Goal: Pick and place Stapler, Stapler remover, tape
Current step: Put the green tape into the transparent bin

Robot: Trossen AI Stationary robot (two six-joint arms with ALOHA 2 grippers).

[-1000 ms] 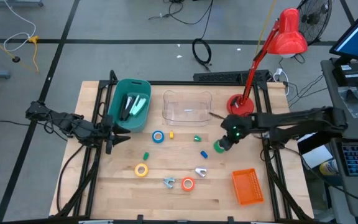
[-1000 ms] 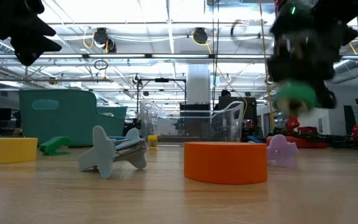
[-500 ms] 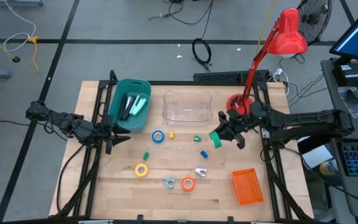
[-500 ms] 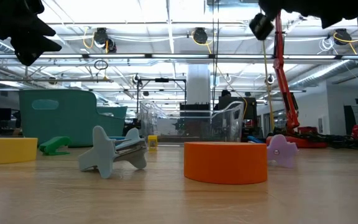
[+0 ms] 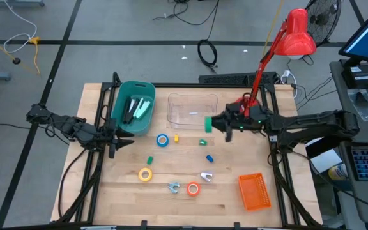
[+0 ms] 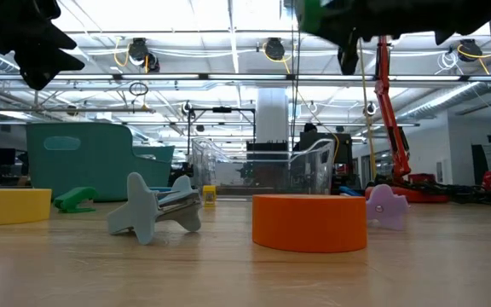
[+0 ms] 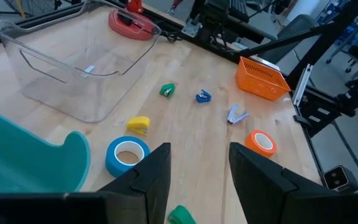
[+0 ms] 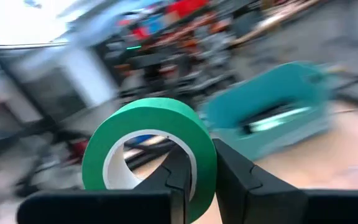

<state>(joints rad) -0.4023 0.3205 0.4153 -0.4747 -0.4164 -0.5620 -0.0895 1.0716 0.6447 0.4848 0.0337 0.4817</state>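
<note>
Right gripper (image 5: pixel 211 122): clamped on the green tape roll (image 8: pixel 146 152), raised beside the clear bin (image 5: pixel 191 108), seemingly over its right edge.
Left gripper (image 5: pixel 121 142): fingers parted, empty, by the teal bin (image 5: pixel 133 107).
Surface (image 5: pixel 107 191): blue (image 5: pixel 163 140), yellow (image 5: pixel 145 174), orange (image 5: pixel 193 189) rolls lying flat.

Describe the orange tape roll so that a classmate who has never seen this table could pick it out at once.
Start at the wooden table and go to its near edge. The orange tape roll lies flat there, beside a small grey staple remover. It is the only orange ring; the orange basket is a mesh box.
</note>
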